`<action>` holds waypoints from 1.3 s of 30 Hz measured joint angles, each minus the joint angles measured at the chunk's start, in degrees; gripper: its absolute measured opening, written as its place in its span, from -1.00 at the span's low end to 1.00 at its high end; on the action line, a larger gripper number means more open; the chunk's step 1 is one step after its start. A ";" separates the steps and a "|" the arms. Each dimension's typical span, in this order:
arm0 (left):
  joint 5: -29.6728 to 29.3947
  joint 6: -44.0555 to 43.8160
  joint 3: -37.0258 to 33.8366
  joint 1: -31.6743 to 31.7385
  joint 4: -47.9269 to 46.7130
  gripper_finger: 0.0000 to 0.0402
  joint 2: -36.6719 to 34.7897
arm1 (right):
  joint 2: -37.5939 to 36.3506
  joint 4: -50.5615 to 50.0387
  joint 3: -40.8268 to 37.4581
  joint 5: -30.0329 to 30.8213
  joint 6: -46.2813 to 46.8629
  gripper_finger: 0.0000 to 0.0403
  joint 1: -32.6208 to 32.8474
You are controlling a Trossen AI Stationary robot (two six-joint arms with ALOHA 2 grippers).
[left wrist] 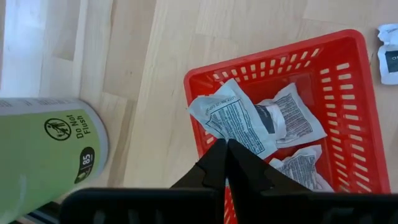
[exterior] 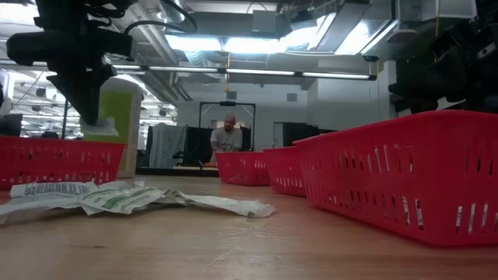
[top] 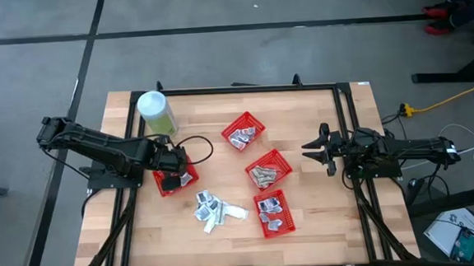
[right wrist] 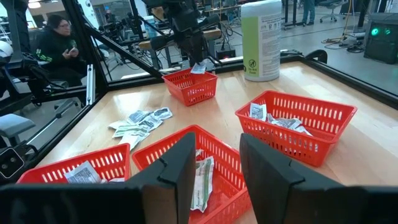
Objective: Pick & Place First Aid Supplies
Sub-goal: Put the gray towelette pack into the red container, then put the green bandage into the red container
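Observation:
My left gripper [top: 170, 163] hangs shut over a red mesh basket [top: 176, 182] at the table's left, with a white printed packet [left wrist: 231, 115] in its fingertips. In that basket [left wrist: 267, 62] lie more packets [left wrist: 298, 118]. Several loose first aid supplies [top: 214, 209] lie flat in a pile on the wood near the front. My right gripper [top: 327, 149] waits open at the table's right side, pointing level, with nothing between its fingers [right wrist: 186, 168]. My left gripper pinches the packet by its edge [left wrist: 227, 138] between its two fingertips. The fingers come from above, slanting down. The packet [exterior: 99, 127] hangs below the fingertips, clear above the basket's rim [exterior: 58, 144].
A tall pale-green canister [top: 155, 112] with a white lid stands just beyond the left basket. Three more red baskets [top: 243, 132] [top: 269, 169] [top: 274, 212] with packets sit mid-table. A black frame [top: 234, 89] borders the table. A person [exterior: 226, 137] sits beyond the far edge.

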 joint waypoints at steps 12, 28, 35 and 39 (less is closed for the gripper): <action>-2.06 -0.36 0.00 0.00 0.02 -0.69 0.02 | 0.00 0.00 0.00 0.00 0.00 -0.37 -0.01; -2.38 -0.25 0.00 0.00 1.46 -0.40 0.02 | -0.01 0.00 0.00 0.01 0.00 -0.37 -0.01; -2.43 6.94 -0.01 -1.48 9.60 -0.43 0.03 | 0.00 0.00 0.00 0.02 0.00 -0.37 0.00; -1.80 13.34 0.00 -3.77 16.85 -0.43 0.02 | -0.01 0.00 0.00 0.01 0.00 -0.37 0.00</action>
